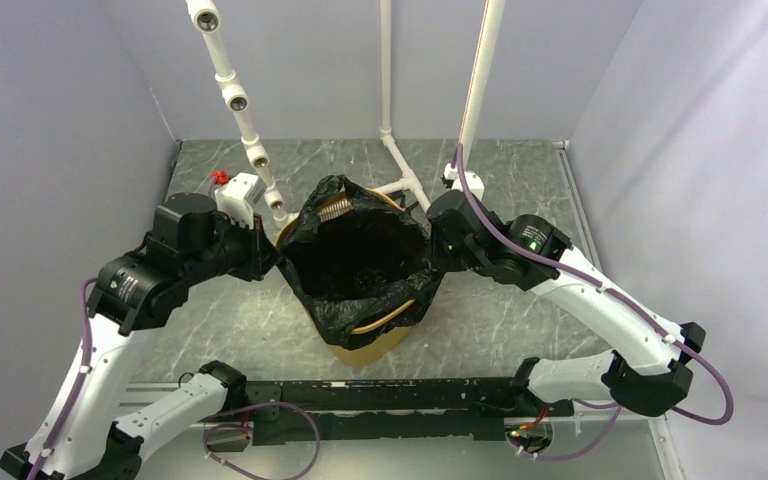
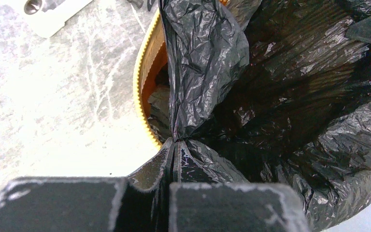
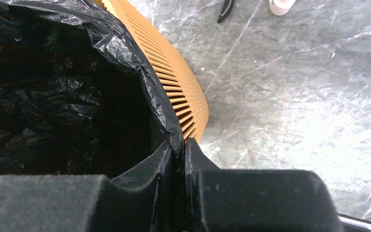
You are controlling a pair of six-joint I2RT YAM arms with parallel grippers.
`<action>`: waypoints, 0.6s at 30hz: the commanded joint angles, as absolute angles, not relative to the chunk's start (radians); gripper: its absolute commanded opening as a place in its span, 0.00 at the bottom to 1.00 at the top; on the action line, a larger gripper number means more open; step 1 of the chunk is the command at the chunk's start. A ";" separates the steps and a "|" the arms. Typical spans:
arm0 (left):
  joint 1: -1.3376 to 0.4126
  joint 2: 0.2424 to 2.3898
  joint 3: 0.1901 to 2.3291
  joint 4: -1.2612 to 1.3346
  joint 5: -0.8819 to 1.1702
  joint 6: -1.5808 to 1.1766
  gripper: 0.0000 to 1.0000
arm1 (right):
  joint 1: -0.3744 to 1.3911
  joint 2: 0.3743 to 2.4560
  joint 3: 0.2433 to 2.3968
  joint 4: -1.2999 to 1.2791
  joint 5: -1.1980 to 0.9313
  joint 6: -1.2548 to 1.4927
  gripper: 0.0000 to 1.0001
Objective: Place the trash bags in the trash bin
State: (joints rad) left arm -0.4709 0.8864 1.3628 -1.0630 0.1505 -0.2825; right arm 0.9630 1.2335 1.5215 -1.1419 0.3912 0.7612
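Observation:
The yellow-orange trash bin (image 1: pixel 372 345) stands mid-table with the black trash bag (image 1: pixel 360 262) spread open inside it and folded over most of the rim. My left gripper (image 1: pixel 268 256) is at the bin's left edge, shut on a pinch of the bag. In the left wrist view the gripper (image 2: pixel 175 146) grips a fold of the crinkled bag (image 2: pixel 207 58) just inside the bin's rim (image 2: pixel 142 82). My right gripper (image 1: pixel 438 246) is at the right edge. In the right wrist view it (image 3: pixel 178 148) is shut on the bag (image 3: pixel 53 96), which lies over the slatted bin wall (image 3: pixel 178 82).
A white pipe frame (image 1: pixel 390 150) with open pipe fittings rises behind the bin. Grey walls close in left, right and back. A black rail (image 1: pixel 390 395) runs along the near edge. A white block (image 2: pixel 48 14) sits on my left gripper, left of the bin.

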 commanded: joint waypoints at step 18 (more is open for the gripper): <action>-0.467 0.857 1.308 -1.068 -0.048 -0.258 0.02 | 0.963 1.249 1.585 -1.096 0.365 0.731 0.00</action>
